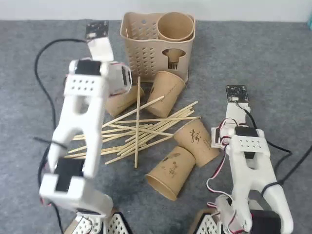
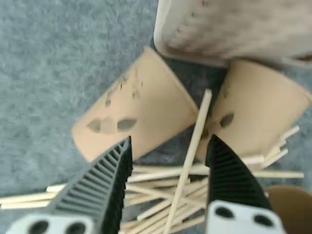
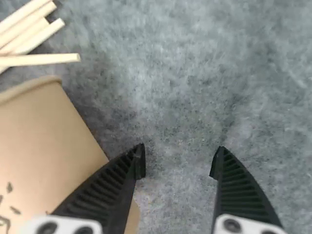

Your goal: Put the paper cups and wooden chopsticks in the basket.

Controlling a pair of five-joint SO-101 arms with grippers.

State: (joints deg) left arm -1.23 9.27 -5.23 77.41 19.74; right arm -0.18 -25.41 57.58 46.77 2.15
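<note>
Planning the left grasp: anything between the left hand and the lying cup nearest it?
Nothing covers that cup. The open left hand hovers over its edge, but one chopstick lies alongside the cup, under the hand's opening, so closing might catch it.

a grey fuzzy mat (image 1: 273,58) covers the bench, its nap mottled in lighter and darker flecks. along the mat's far edge runs a pale, smooth strip (image 1: 58,9); whether it is wall or bare bench cannot be told. at the mat's far right corner sits a small teal patch (image 1: 309,20), cut off by the edge. a black cable (image 1: 38,66) loops over the mat's left side, and a second black cable (image 1: 297,163) trails across the mat's near right side.
</note>
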